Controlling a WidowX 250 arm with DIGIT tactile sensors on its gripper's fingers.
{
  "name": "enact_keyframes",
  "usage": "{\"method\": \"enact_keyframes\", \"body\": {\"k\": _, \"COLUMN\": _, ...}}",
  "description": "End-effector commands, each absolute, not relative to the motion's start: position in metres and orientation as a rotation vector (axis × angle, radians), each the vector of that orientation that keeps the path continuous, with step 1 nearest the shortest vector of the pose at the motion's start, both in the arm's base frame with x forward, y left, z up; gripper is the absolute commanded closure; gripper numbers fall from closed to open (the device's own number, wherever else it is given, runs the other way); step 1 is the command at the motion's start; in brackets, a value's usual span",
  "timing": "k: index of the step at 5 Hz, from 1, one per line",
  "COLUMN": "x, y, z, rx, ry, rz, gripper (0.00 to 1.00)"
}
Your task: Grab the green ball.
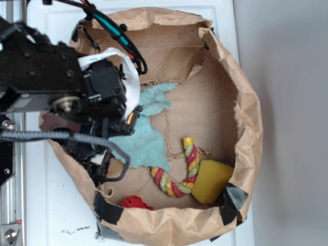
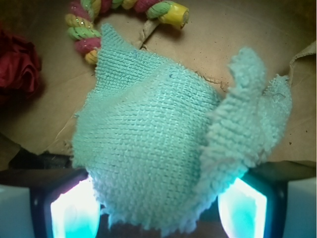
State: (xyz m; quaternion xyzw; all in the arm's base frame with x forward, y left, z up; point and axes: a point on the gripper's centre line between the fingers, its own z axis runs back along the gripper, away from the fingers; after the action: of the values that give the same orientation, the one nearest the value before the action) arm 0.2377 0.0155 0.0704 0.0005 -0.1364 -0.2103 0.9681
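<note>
The green ball is hidden in both views. A ragged teal-green cloth (image 1: 148, 138) lies on the floor of the paper bag, and in the wrist view the cloth (image 2: 153, 129) bulges up in a dome between my fingers. My gripper (image 2: 158, 210) is open, its lit pads (image 2: 74, 213) wide apart on either side of the cloth's near edge. In the exterior view the gripper (image 1: 120, 141) sits at the cloth's left side, mostly covered by the black arm.
A brown paper bag (image 1: 251, 118) with a raised rim encloses everything. Inside lie a red-yellow-green rope (image 1: 179, 174), a yellow block (image 1: 210, 182) and a small red lump (image 1: 136, 203). The rope (image 2: 99, 15) and the red lump (image 2: 17, 64) lie beyond the cloth.
</note>
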Motion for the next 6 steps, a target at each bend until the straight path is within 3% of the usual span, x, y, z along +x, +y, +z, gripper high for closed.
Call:
{"method": "enact_keyframes", "body": {"k": 1, "x": 0.256, "y": 0.011, "z": 0.078, "rx": 0.022, "ry": -0.318, "rz": -0.424, "gripper": 0.00}}
{"method": "enact_keyframes", "body": {"k": 3, "x": 0.279, "y": 0.018, "z": 0.059, "rx": 0.073, "ry": -0.300, "rz": -0.397, "gripper": 0.00}}
{"method": "enact_keyframes", "body": {"k": 5, "x": 0.273, "y": 0.048, "z": 0.026, "rx": 0.234, "ry": -0.166, "rz": -0.421, "gripper": 0.00}}
{"method": "enact_keyframes", "body": {"k": 6, "x": 0.272, "y": 0.048, "z": 0.026, "rx": 0.240, "ry": -0.170, "rz": -0.430, "gripper": 0.20}}
